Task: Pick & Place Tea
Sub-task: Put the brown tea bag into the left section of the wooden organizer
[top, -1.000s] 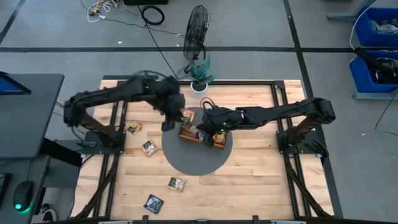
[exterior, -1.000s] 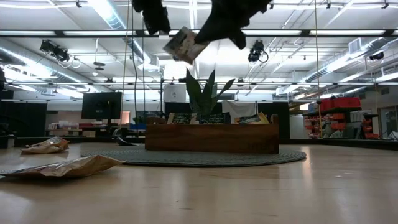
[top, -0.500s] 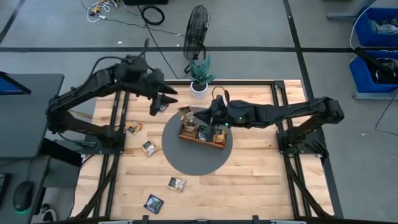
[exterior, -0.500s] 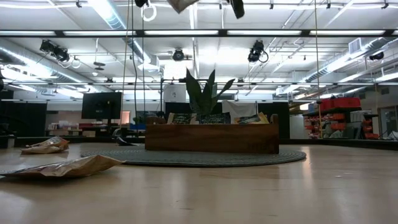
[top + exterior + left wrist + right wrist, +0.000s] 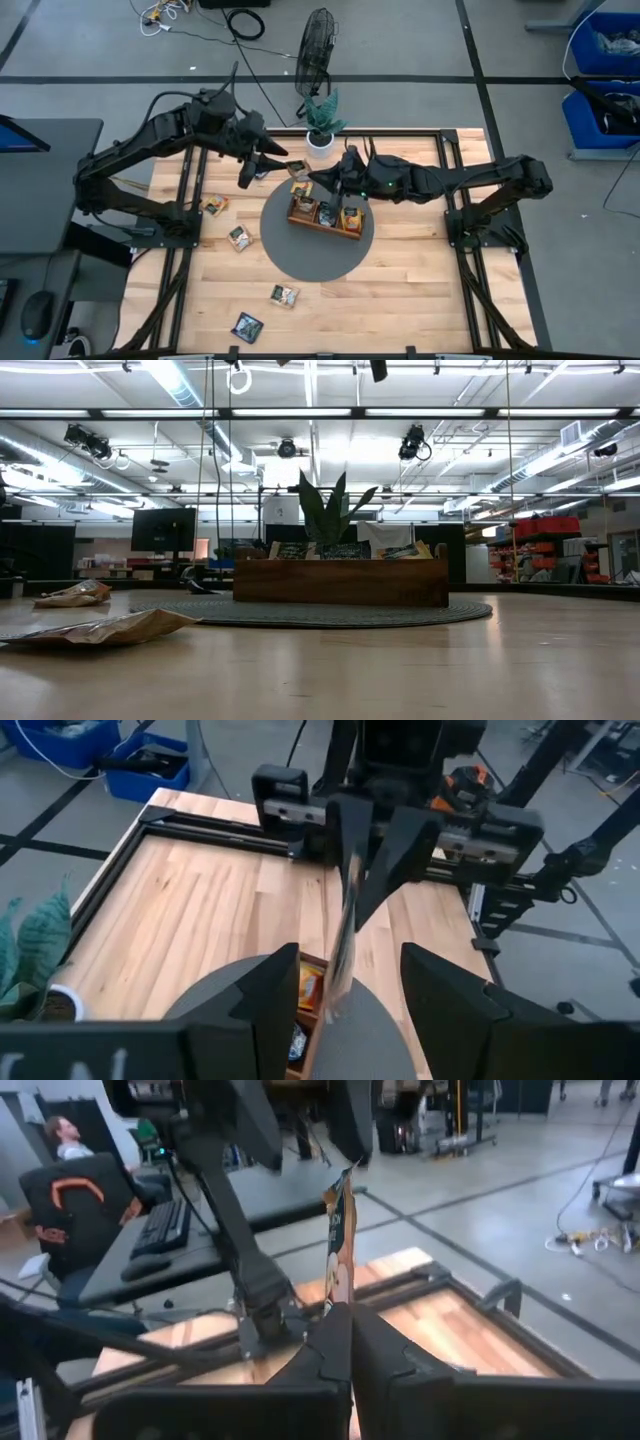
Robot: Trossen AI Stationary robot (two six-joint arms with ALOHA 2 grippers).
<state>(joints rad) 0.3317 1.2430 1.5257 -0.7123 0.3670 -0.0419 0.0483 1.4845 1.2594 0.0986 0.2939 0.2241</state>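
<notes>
Your right gripper (image 5: pixel 312 176) is clamped shut on a sachet (image 5: pixel 297 169), holding it on edge in the air above the tray's (image 5: pixel 322 222) far left corner; in the right wrist view the sachet (image 5: pixel 338 1240) stands upright from the closed fingertips. Your left gripper (image 5: pixel 262 165) faces it from just beside, fingers (image 5: pixel 270 1005) spread apart with nothing between them, and in the left wrist view the sachet (image 5: pixel 345 935) hangs edge-on in front of that gap, pinched by the right gripper (image 5: pixel 375 840).

The tray sits on the round grey mat (image 5: pixel 310 258) with sachets standing in its compartments. Four more sachets lie flat on the table (image 5: pixel 420 300) left of the mat: one near the left frame (image 5: pixel 213 205), one closer to the mat (image 5: pixel 239 238), one nearer the front (image 5: pixel 284 295), and a dark one (image 5: pixel 247 325) at the front edge. The plant (image 5: pixel 321 120) stands at the table's far edge. A person (image 5: pixel 62 1135) sits in the room behind.
</notes>
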